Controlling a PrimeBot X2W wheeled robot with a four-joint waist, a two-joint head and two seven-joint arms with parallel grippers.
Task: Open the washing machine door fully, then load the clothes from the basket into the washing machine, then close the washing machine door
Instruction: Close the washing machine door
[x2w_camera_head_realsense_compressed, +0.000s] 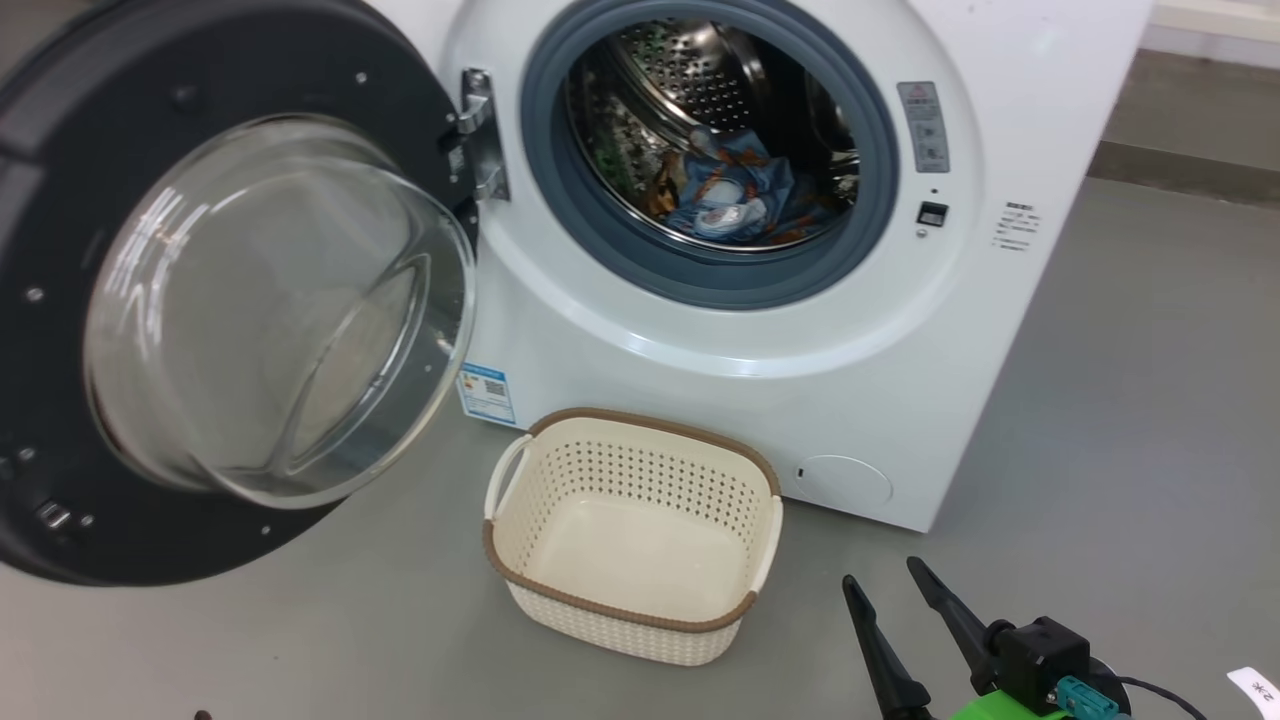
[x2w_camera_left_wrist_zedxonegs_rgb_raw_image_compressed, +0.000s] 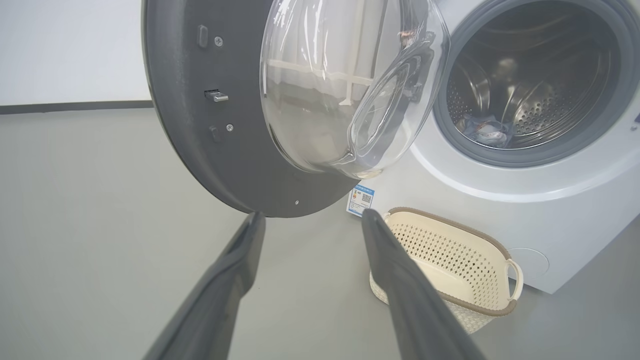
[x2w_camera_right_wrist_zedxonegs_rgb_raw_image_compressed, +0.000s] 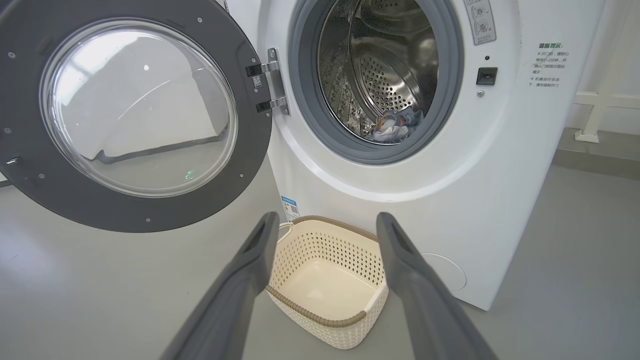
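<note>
Long dark left fingers (x2w_camera_left_wrist_zedxonegs_rgb_raw_image_compressed: 235, 272) and right fingers (x2w_camera_right_wrist_zedxonegs_rgb_raw_image_compressed: 247, 270) are standing apart; light-blue printed clothes (x2w_camera_head_realsense_compressed: 735, 190) are lying inside the big white washing machine (x2w_camera_head_realsense_compressed: 850, 420)

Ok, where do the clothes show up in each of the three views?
Head view: clothes lie low in the steel drum, upper middle of the picture, behind the grey gasket.
Left wrist view: a small bundle at the drum's bottom, upper right.
Right wrist view: low in the drum, upper middle, slightly right.
Shared landmark: the empty basket on the floor, just below the drum opening.
</note>
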